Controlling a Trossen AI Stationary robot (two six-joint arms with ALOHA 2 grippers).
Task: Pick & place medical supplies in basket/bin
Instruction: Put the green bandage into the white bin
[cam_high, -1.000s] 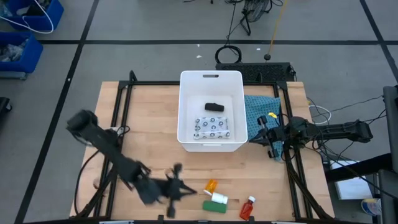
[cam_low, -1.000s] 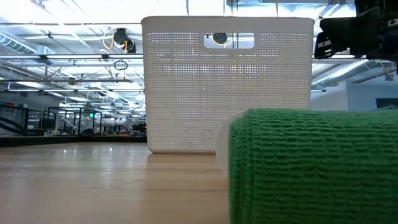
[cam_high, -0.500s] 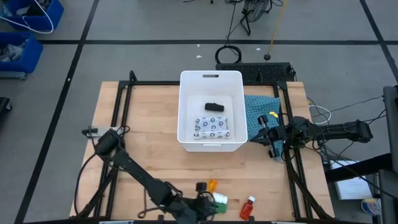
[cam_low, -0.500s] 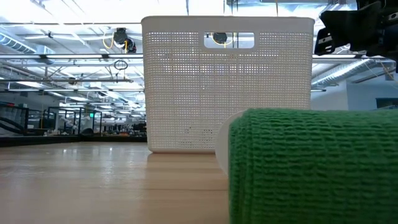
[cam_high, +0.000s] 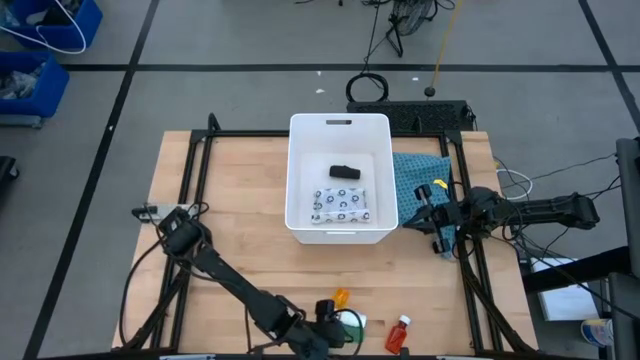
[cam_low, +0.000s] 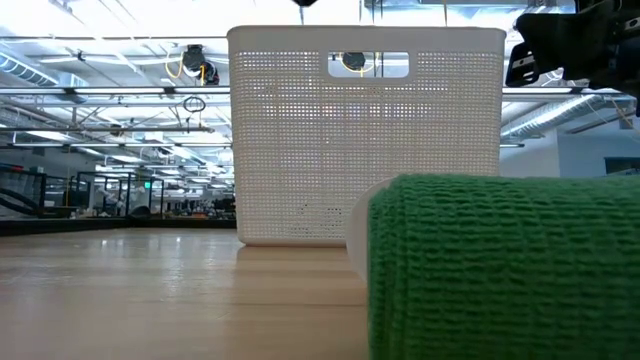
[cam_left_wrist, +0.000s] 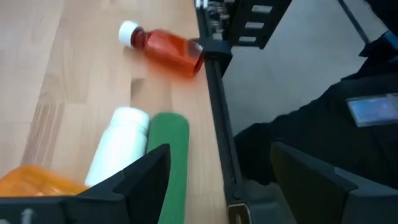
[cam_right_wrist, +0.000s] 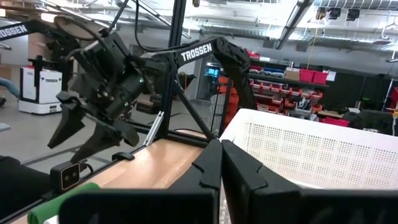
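Left end effector (cam_high: 335, 322) over green roll and white bottle (cam_high: 347, 322)

Wooden table (cam_high: 240, 240) under tub (cam_high: 300, 180), bottles.

A wooden table (cam_high: 250, 250) stands on grey floor (cam_high: 230, 90) marked with dark lines. Blue bins (cam_high: 40, 45) sit in one corner. Beyond, a workshop hall stretches under ceiling strip lights (cam_low: 100, 60), with red storage bins (cam_right_wrist: 308, 76) on shelves.

Two items in the white tub (cam_high: 296, 175): one patterned packet (cam_high: 340, 206), one black oblong piece (cam_high: 345, 172). Out at six o'clock, four more: orange bottle (cam_high: 341, 298), white cylinder (cam_left_wrist: 118, 144), green roll (cam_left_wrist: 171, 158), red bottle (cam_high: 399, 333).
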